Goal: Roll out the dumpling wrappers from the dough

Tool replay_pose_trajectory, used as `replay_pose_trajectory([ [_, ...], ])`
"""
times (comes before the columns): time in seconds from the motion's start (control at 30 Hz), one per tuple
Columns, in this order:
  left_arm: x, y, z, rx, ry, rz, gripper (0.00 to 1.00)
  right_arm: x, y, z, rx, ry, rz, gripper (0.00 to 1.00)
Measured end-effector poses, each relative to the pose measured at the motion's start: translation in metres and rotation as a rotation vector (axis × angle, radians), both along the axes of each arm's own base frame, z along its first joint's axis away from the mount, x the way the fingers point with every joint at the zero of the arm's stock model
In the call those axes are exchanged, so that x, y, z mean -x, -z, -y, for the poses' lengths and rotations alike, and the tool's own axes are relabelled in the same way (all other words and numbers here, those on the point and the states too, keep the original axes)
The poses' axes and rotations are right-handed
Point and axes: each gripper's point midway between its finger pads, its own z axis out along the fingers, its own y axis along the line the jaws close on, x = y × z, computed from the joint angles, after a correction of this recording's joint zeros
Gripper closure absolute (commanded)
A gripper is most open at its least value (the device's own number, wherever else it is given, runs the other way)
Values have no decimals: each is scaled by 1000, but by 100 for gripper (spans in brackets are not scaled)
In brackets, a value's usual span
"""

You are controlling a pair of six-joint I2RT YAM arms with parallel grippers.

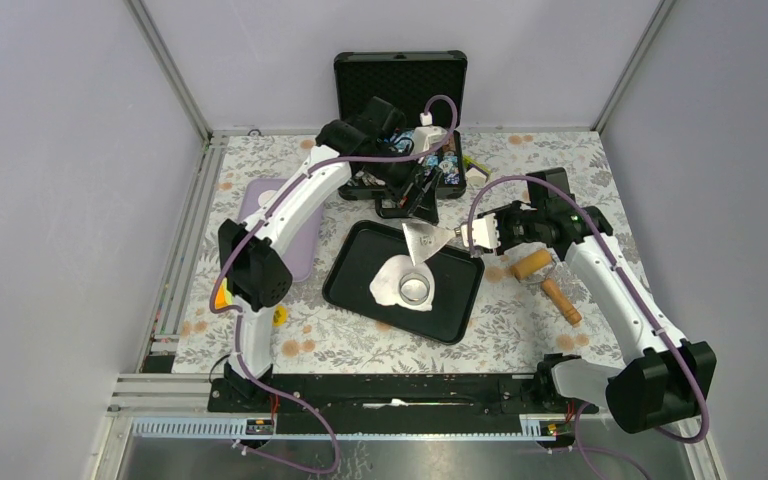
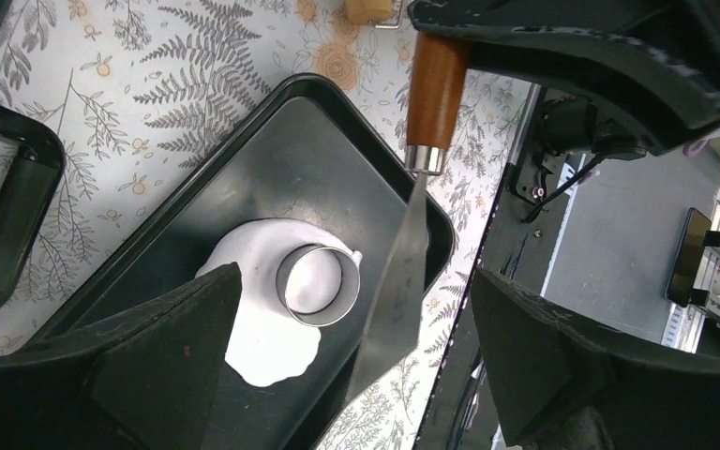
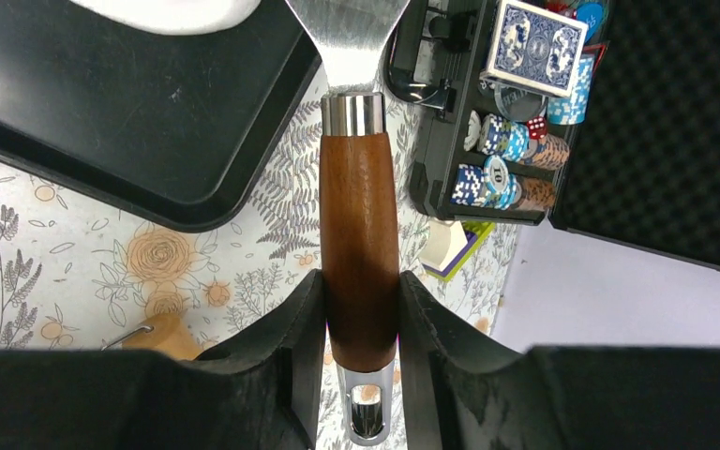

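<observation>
Floral table (image 1: 580, 150), dough (image 2: 262, 347) partly behind left fingers (image 2: 150, 375)

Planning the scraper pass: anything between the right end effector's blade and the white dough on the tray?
Partly. The round steel ring cutter stands on the flat white dough sheet, on the side nearest the wooden-handled steel scraper held by the right end effector. Otherwise only bare black tray shows between them.

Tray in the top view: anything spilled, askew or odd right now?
Nothing spilled. The ring cutter sits off-centre on the dough, right at its ragged edge, so a disc cut there might come out incomplete.
</observation>
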Motion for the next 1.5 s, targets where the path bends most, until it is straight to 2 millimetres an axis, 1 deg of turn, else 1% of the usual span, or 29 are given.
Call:
replay_pose_trajectory([
  [0.13,0,11,-1,-20,0,-19,1,3,-1,-5,-30,-14,-13,100],
  [0.37,7,22,-4,-44,38,-40,19,5,-4,-10,-66,-12,-30,100],
  [0.43,11,26,-6,-56,57,-53,27,2,-5,-11,-76,1,-26,100],
  [0.47,14,28,-6,-62,68,-58,33,0,-6,-11,-81,7,-23,100],
  [0.5,17,30,-7,-68,77,-64,41,-1,-7,-11,-85,12,-18,100],
  [0.53,20,31,-7,-75,89,-68,52,-3,-8,-12,-89,16,-15,100],
  [0.63,28,35,-9,-91,123,-76,99,-7,-8,-14,-98,24,-14,100],
  [0.67,31,35,-9,-93,130,-83,100,-8,-8,-15,-98,25,-13,99],
  [0.7,37,34,-8,-83,146,-101,100,-10,-7,-15,-96,25,-7,84],
  [0.77,39,34,-9,-87,151,-107,100,-11,-5,-17,-99,35,-21,49],
  [0.8,39,34,-9,-89,150,-106,100,-11,-5,-17,-106,46,-29,35],
  [0.83,39,34,-9,-90,150,-102,100,-12,-5,-18,-134,76,-52,23],
  [0.87,37,35,-10,-96,145,-98,100,-15,-9,-21,-173,110,-67,13],
  [0.9,35,36,-11,-99,140,-93,100,-18,-14,-23,-215,147,-78,7],
  [0.93,32,37,-12,-99,134,-89,100,-22,-19,-26,-269,194,-98,3],
  [1.0,27,41,-14,-93,119,-81,100,-26,-32,-34,-402,288,-171,1],
  [1.07,23,43,-19,-87,95,-83,100,-25,-45,-42,-533,350,-270,1],
  [1.1,20,43,-24,-79,77,-84,100,-24,-51,-46,-587,369,-316,0],
  [1.17,13,37,-37,-41,29,-85,100,-24,-71,-52,-733,406,-424,0],
  [1.23,5,27,-51,12,-25,-79,100,-28,-91,-53,-882,443,-527,1],
  [1.27,3,20,-59,46,-51,-75,100,-33,-106,-51,-979,458,-586,1],
  [1.3,-1,12,-66,77,-76,-68,100,-37,-116,-50,-1048,463,-628,1],
  [1.33,-4,4,-72,109,-102,-56,100,-45,-129,-46,-1148,462,-684,2],
  [1.4,-10,-13,-81,165,-136,-21,100,-56,-140,-42,-1285,456,-807,2],
  [1.43,-10,-20,-82,187,-138,-7,100,-61,-143,-41,-1343,448,-874,2],
  [1.5,-6,-33,-77,235,-124,6,100,-71,-140,-42,-1427,428,-1037,3],
])
